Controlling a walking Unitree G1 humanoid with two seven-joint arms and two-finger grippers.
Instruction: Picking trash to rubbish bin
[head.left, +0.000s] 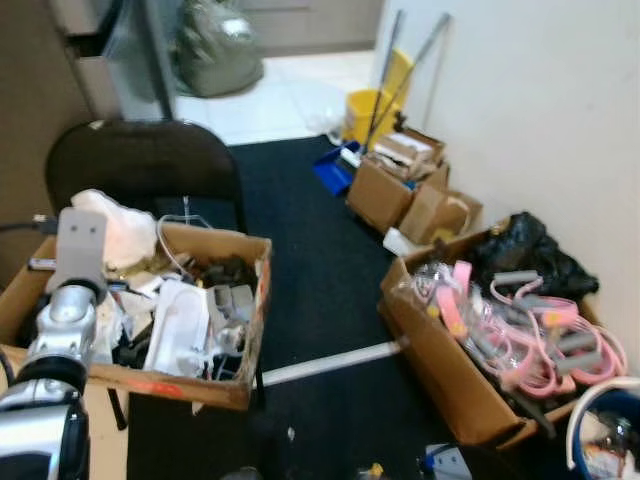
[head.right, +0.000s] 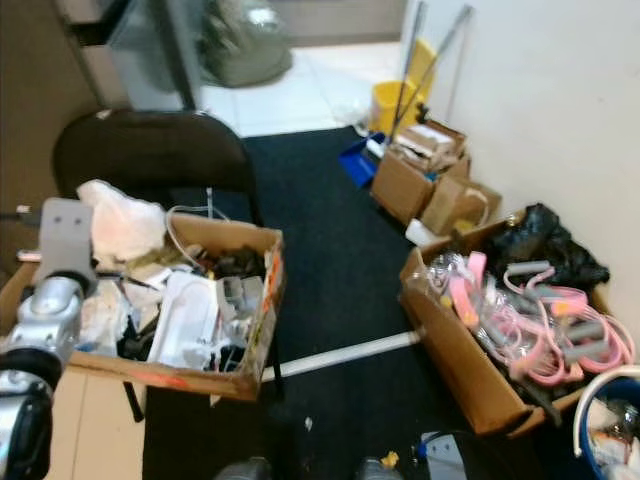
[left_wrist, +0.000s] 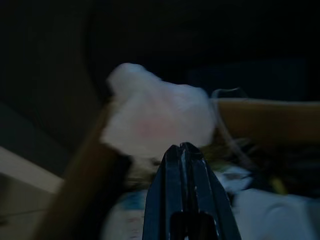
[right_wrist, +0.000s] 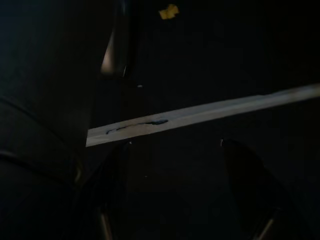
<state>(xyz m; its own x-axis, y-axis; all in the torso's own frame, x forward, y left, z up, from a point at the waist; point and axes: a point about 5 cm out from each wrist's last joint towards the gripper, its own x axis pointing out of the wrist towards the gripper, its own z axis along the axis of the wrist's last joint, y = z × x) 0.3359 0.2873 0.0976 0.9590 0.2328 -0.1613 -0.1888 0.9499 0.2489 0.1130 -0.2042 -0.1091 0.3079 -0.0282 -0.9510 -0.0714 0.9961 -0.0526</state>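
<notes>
While raised over box: left gripper (left_wrist: 184, 150), fingers pressed together, aimed at white crumpled trash (head.left: 115, 228).
Trash: at far left corner of cluttered cardboard box (head.left: 240, 392), no clear long axis.
Right gripper (right_wrist: 185, 215): fingers apart, above dark carpet (head.left: 320, 270).
Open room: carpet between boxes.

Matt brown cardboard box (head.left: 245, 300), crumpled white paper wad (head.left: 118, 228), dark matt carpet (head.left: 320, 270)

I'm seeing the blue bin (head.left: 605, 425) cut off at the frame's corner, its contents blurring; my right wrist view is staying too dark to read.
</notes>
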